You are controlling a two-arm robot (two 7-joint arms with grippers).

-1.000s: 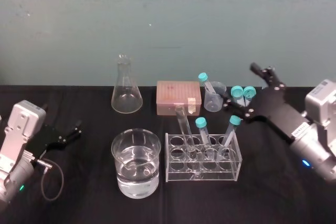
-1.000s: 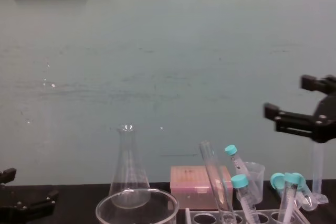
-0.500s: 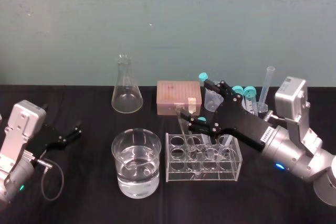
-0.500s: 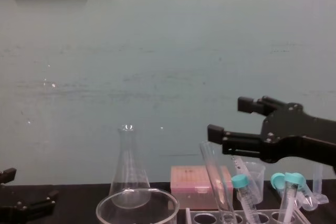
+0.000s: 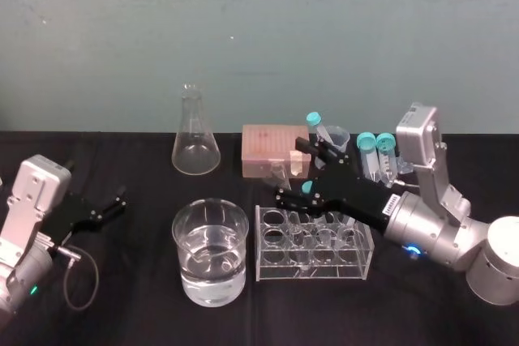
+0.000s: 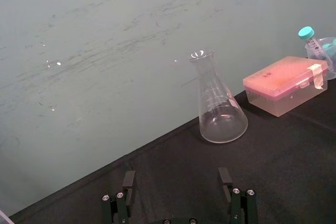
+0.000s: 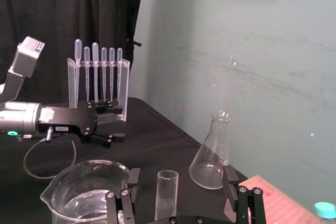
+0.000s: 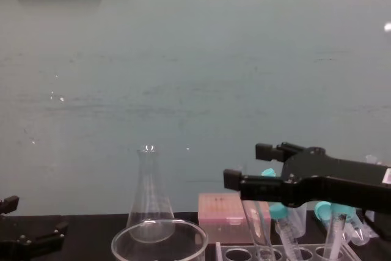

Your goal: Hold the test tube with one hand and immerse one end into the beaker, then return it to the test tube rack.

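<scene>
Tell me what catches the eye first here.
The right hand hovers open over the test tube rack at the middle of the table, straddling the test tube standing in it. Left of the rack sits a wide beaker part-filled with clear liquid; the left hand rests open at the table's left.

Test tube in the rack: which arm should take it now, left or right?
Right, I'd say. The right gripper is open with its fingers either side of the test tube top, above the test tube rack. The left gripper sits open far off to the left, beyond the beaker.
</scene>
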